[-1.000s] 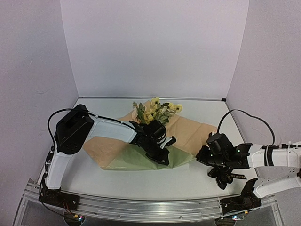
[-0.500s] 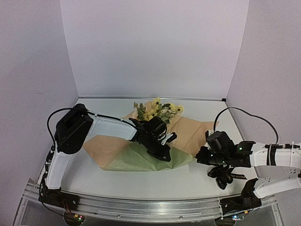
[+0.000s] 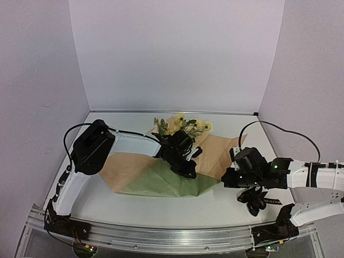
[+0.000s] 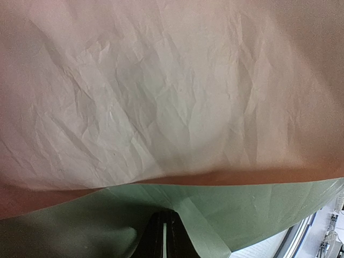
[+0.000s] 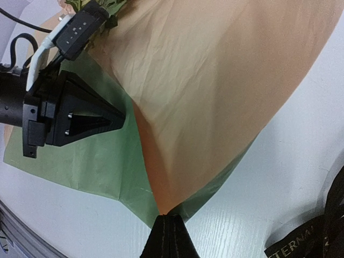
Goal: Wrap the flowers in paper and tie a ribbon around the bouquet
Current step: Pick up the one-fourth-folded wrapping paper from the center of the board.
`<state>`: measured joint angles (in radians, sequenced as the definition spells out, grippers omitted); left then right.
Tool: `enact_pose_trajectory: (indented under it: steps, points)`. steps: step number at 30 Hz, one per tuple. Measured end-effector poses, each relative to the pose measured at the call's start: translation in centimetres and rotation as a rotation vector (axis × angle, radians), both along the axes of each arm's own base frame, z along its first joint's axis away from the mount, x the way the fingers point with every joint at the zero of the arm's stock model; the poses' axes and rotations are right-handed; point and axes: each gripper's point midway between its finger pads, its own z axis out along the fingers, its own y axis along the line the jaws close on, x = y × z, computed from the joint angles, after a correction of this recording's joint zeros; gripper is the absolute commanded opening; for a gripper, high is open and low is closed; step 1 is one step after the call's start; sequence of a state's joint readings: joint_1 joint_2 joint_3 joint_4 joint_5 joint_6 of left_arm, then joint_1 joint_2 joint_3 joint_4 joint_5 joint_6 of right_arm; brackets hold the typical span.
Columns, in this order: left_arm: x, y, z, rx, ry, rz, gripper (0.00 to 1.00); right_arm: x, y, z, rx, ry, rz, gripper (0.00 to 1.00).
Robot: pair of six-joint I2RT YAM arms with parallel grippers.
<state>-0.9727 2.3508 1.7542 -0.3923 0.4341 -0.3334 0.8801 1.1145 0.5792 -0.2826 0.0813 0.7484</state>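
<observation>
Paper (image 3: 161, 183) lies spread with the flowers (image 3: 183, 126) at its far edge; the left gripper (image 4: 164, 220) clamps its green flap, and the right gripper (image 5: 167, 221) pinches its right-hand corner. Opposed pulls could tear the creased sheet or drag the blooms askew.

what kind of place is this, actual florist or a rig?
Most likely a lab test cell, not a shop. Plain white walls box in a white table, an aluminium rail runs along its near edge, and the only props are flowers, paper and a ribbon.
</observation>
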Motion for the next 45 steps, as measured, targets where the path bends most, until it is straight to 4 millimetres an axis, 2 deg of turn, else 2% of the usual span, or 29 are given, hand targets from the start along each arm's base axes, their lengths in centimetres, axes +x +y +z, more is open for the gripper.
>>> enact_pose_trajectory:
  steps: [5, 9, 12, 15, 18, 20, 23, 26, 29, 32, 38, 42, 45]
  points:
    - [0.0, 0.0, 0.1, 0.003, -0.004, 0.007, 0.11, 0.1, 0.6, 0.9, -0.003, -0.015, 0.029, 0.0]
    - [-0.1, 0.6, 1.0, 0.004, -0.014, 0.018, 0.18, 0.0, -0.1, 0.9, -0.038, -0.02, 0.031, 0.0]
    - [-0.4, 1.6, 3.4, -0.014, -0.024, 0.029, 0.2, -0.2, -0.8, 0.9, -0.069, -0.028, 0.03, 0.0]
    - [-0.5, 3.1, 7.4, -0.057, -0.049, 0.052, 0.19, -0.2, -1.3, 1.0, -0.092, -0.039, 0.031, 0.0]
    - [-1.4, 5.9, 10.3, -0.088, -0.065, 0.08, 0.13, -0.4, -2.0, 1.0, -0.126, -0.043, 0.035, 0.0]
    - [-2.1, 8.2, 11.0, -0.092, -0.063, 0.106, 0.1, -0.4, -2.5, 0.9, -0.151, -0.045, 0.035, 0.0]
    - [-4.0, 12.1, 9.5, -0.046, -0.024, 0.138, 0.06, -0.5, -3.2, 1.1, -0.182, -0.054, 0.032, 0.0]
    - [-6.8, 15.3, 6.1, 0.038, 0.063, 0.143, 0.04, -0.5, -3.8, 1.3, -0.204, -0.068, 0.026, 0.0]
    - [-8.7, 16.9, 3.8, 0.092, 0.126, 0.13, 0.03, -0.5, -4.2, 1.5, -0.221, -0.079, 0.024, 0.0]
    - [-9.7, 17.3, 3.0, 0.113, 0.157, 0.116, 0.0, -0.6, -4.4, 1.4, -0.235, -0.08, 0.03, 0.0]
    - [-9.1, 16.5, 0.7, 0.15, 0.179, 0.113, 0.0, -0.8, -3.9, 1.6, -0.229, -0.067, 0.06, 0.0]
    - [-8.2, 16.1, -0.6, 0.176, 0.168, 0.128, 0.0, -1.0, -2.3, 1.7, -0.191, -0.034, 0.105, 0.0]
    - [-7.7, 15.8, -0.8, 0.172, 0.154, 0.137, 0.0, -1.1, -0.4, 1.7, -0.151, -0.005, 0.15, 0.0]
